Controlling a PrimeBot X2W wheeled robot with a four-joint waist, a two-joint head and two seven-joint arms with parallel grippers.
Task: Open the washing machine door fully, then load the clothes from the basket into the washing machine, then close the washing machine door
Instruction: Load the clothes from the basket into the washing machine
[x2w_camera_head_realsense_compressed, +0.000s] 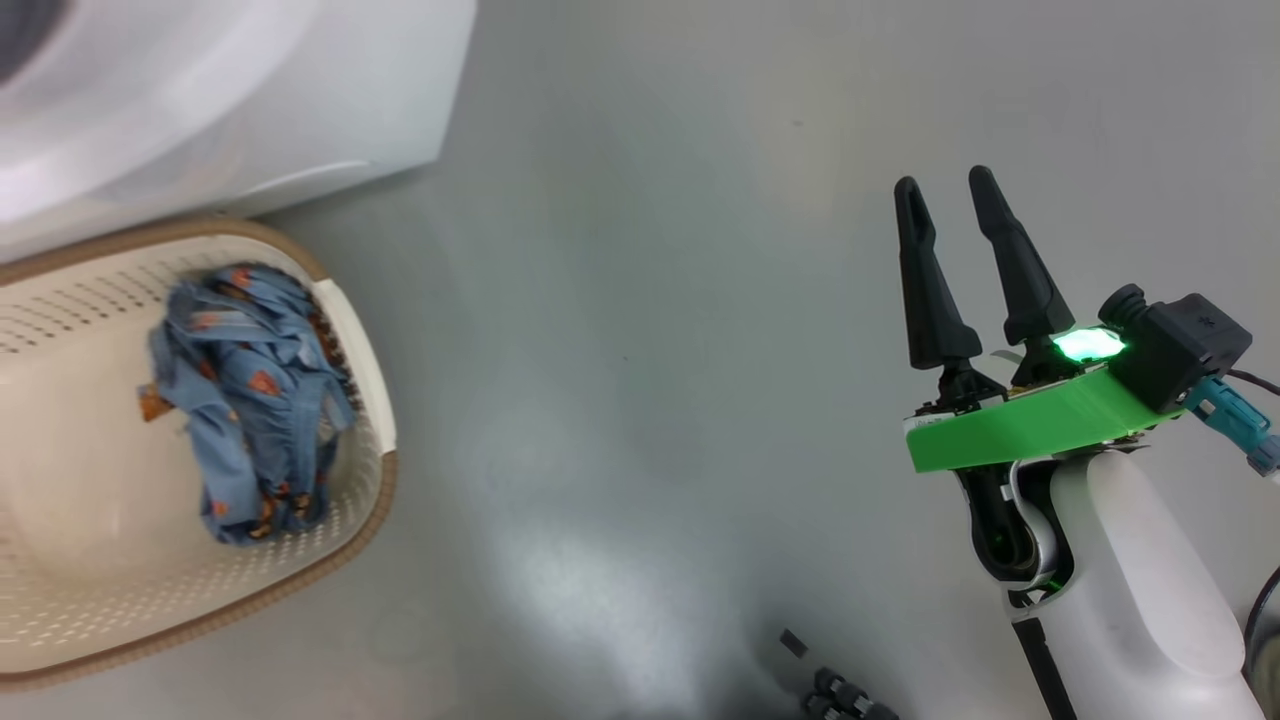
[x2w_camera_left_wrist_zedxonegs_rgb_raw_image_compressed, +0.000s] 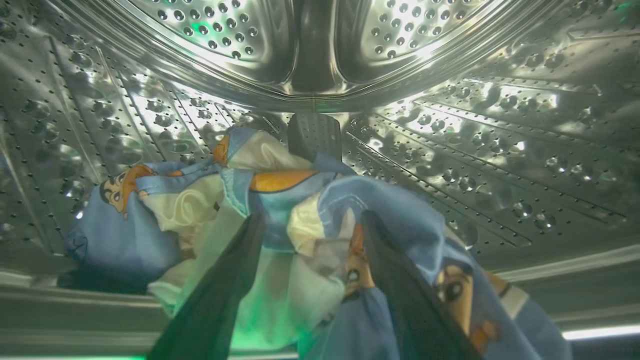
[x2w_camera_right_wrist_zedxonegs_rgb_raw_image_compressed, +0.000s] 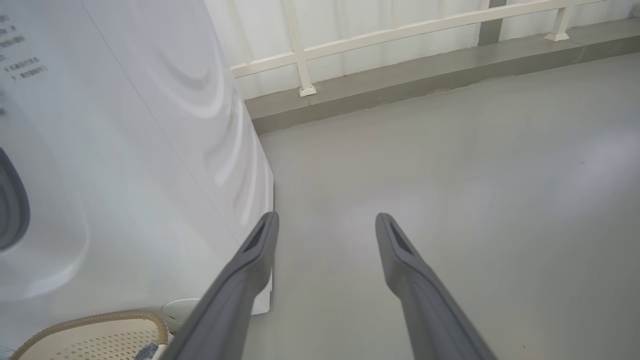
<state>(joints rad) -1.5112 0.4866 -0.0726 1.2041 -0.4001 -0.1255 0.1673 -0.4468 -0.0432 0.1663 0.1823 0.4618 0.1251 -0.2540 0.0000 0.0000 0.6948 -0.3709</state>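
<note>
My left gripper (x2w_camera_left_wrist_zedxonegs_rgb_raw_image_compressed: 315, 220) is inside the washing machine's perforated steel drum (x2w_camera_left_wrist_zedxonegs_rgb_raw_image_compressed: 500, 125), its two fingers spread wide apart. Light-blue and cream clothes (x2w_camera_left_wrist_zedxonegs_rgb_raw_image_compressed: 200, 200) with orange figures lie on the drum floor between and around the fingers. More blue clothes (x2w_camera_head_realsense_compressed: 250, 400) lie in the cream basket (x2w_camera_head_realsense_compressed: 370, 500), which stands against the white washing machine (x2w_camera_head_realsense_compressed: 250, 90). My right gripper (x2w_camera_head_realsense_compressed: 944, 182) hovers open and empty over bare floor, far right of the basket. The washing machine door is out of view.
Grey floor stretches right of the washing machine (x2w_camera_right_wrist_zedxonegs_rgb_raw_image_compressed: 150, 150). A white railing (x2w_camera_right_wrist_zedxonegs_rgb_raw_image_compressed: 350, 45) on a low kerb runs along the back. The basket's rim (x2w_camera_right_wrist_zedxonegs_rgb_raw_image_compressed: 100, 320) sits at the machine's foot. Small dark parts (x2w_camera_head_realsense_compressed: 840, 695) show at the bottom edge.
</note>
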